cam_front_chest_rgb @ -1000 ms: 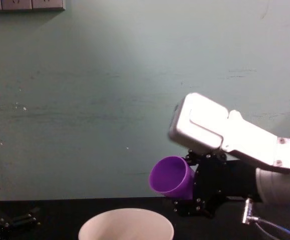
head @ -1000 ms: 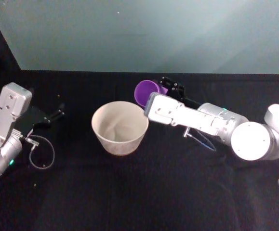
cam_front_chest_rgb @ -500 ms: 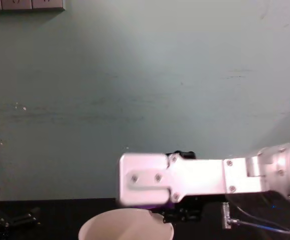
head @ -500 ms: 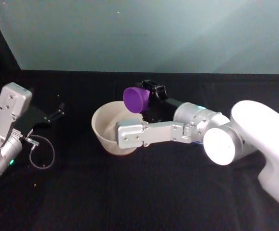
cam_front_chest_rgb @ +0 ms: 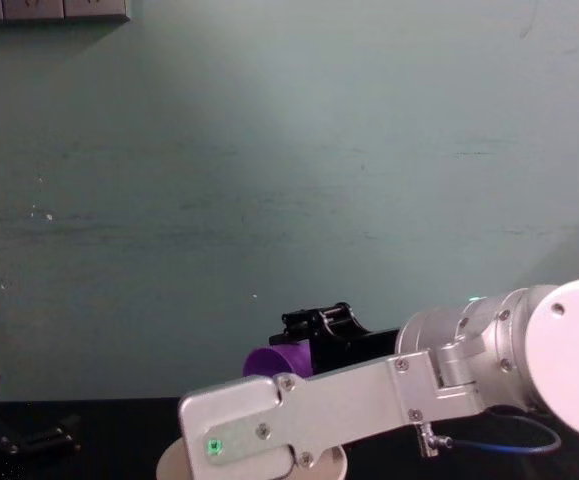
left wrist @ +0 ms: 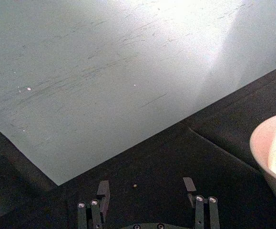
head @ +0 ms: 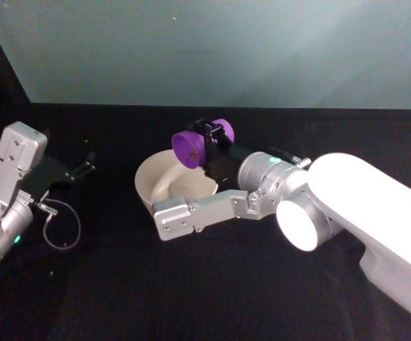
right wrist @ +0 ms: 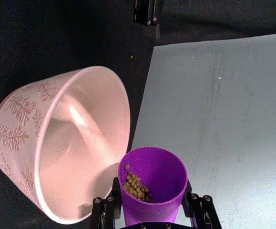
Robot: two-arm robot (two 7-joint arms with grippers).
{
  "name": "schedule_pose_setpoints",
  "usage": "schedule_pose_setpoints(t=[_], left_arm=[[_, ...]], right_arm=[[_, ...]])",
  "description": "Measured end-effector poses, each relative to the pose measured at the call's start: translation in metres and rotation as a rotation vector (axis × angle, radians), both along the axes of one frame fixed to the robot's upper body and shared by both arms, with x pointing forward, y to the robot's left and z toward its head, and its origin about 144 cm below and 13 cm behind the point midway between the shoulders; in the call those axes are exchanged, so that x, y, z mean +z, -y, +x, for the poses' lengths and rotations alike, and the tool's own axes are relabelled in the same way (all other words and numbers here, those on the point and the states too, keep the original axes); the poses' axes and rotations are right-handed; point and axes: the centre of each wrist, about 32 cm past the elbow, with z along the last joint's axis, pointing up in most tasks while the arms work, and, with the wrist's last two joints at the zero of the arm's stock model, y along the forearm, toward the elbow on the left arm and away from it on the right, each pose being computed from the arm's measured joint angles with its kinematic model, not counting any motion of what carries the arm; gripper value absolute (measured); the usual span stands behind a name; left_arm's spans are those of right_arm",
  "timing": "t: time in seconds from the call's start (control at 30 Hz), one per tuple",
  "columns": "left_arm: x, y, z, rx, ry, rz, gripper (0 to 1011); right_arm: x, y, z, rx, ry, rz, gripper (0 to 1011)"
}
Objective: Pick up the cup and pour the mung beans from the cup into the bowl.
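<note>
**Risk of dropping beans outside the rim**

Head view: finds the right gripper (head: 211,140) clamped on the cup (head: 189,148) and holding it tipped almost onto its side. Places the bowl (head: 148,186) around the middle of the tabletop (head: 191,298), with the cup over its far right rim, not over its centre. Leaves the left gripper (head: 74,172) parked near the tabletop's left edge, well apart.

Left wrist view: shows the left gripper (left wrist: 146,187) with fingers apart, gripping nothing. Also catches part of the bowl's wall (left wrist: 273,148).

Right wrist view: looks into the cup (right wrist: 152,181), pinched on both sides by black fingers (right wrist: 103,214). Finds the mung beans (right wrist: 135,187) heaped against the wall nearest the bowl (right wrist: 56,143), a few close to the lip. Sees none in the bowl so far.

Chest view: glimpses the cup (cam_front_chest_rgb: 272,360) low behind the right arm's grey link.

Judging from this:
- Could scatter beans onto the black tabletop if tipped further with the mouth this near the rim.
- Could knock the rim and shove the bowl if lowered or swung inward carelessly.
- Could let the smooth, tapering cup slide in the grip while rolling it.
- Could bounce beans out if dumped in one rush.
</note>
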Motion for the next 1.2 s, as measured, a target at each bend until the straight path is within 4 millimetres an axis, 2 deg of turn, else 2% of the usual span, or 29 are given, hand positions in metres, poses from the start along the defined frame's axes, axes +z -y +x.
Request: schedule_pose_setpoints(t=[1.2], left_arm=[[0.0, 0.0, 0.0, 0.0, 0.0, 0.0, 1000]], right_arm=[[-0.002, -0.011, -0.006, 0.026, 0.068, -0.104, 719]])
